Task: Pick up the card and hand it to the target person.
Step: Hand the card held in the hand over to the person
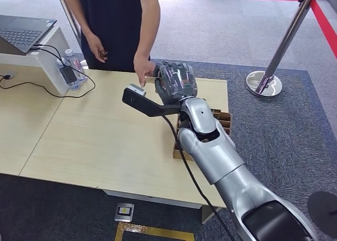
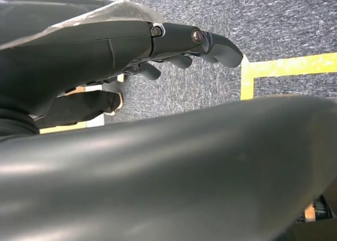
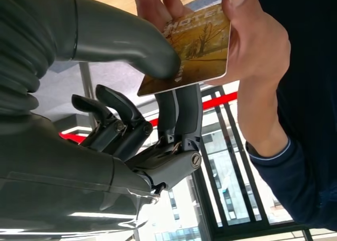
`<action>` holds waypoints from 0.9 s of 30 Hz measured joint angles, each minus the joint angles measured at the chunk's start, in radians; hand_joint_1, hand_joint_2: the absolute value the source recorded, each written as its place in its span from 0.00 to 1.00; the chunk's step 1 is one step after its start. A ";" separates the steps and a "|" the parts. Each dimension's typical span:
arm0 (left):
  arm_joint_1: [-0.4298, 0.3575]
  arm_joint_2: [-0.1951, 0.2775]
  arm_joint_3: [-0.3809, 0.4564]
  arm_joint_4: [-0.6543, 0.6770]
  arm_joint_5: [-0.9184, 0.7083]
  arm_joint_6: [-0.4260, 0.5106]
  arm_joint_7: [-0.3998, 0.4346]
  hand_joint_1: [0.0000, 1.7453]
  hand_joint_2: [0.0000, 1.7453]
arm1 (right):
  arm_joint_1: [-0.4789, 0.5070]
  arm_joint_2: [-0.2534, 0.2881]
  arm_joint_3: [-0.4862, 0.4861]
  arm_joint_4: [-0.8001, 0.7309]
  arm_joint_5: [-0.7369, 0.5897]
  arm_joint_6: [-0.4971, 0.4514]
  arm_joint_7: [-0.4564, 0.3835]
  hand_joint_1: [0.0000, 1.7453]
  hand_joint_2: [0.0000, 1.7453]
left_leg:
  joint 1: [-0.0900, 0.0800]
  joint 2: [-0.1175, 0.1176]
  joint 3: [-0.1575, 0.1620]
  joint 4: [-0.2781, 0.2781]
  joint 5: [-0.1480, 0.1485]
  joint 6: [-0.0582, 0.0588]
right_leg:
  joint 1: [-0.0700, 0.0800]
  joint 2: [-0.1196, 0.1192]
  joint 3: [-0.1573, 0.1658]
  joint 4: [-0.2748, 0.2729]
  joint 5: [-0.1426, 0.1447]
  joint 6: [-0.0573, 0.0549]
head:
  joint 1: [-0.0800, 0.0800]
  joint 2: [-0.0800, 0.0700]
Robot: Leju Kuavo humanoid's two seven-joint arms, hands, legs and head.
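the pale wooden tabletop point(image 1: 99, 141) is placed before the person in the dark short-sleeved shirt point(image 1: 115, 20), who is stood behind its far edge. the silver right arm's dark right hand point(image 1: 175, 82) is held above the far part of the tabletop, and the gold printed hotel card point(image 3: 190, 49) is pinched between its thumb and fingers point(image 3: 185, 112), with the person's hand point(image 3: 254, 57) gripped on the card's other end. a brown cardboard box point(image 1: 222, 120) is set on the tabletop's right edge, under the arm. an open grey laptop point(image 1: 23, 33) is raised on a white stand point(image 1: 53, 62) at the far left, with clear plastic bottles point(image 1: 73, 64) just beside it. a chrome stanchion post point(image 1: 278, 51) is stood on the carpet to the right. the dark left hand point(image 2: 175, 43) is hung over the grey carpet floor point(image 2: 278, 20).
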 joint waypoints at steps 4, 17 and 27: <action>0.000 0.000 0.000 0.000 -0.001 0.000 0.005 0.00 0.00 | 0.002 0.000 0.000 0.000 -0.020 0.002 -0.003 0.00 1.00 | 0.000 0.000 0.000 0.000 0.000 0.000 | 0.000 0.000 0.000 0.000 0.000 0.000 | 0.000 0.000; 0.003 -0.003 0.001 0.000 0.014 0.011 0.015 0.00 0.00 | 0.236 -0.130 -0.021 -0.292 -0.130 -0.069 -0.048 0.00 1.00 | 0.000 -0.001 0.000 0.000 -0.001 0.001 | 0.000 0.000 0.000 -0.002 0.000 0.000 | 0.000 0.000; 0.007 -0.006 0.005 0.000 0.030 0.022 0.019 0.00 0.00 | 0.677 -0.260 -0.203 -0.758 -0.278 -0.146 -0.154 0.00 1.00 | 0.000 -0.002 0.000 0.000 -0.002 0.001 | 0.000 0.000 0.000 -0.003 -0.001 0.000 | 0.000 0.000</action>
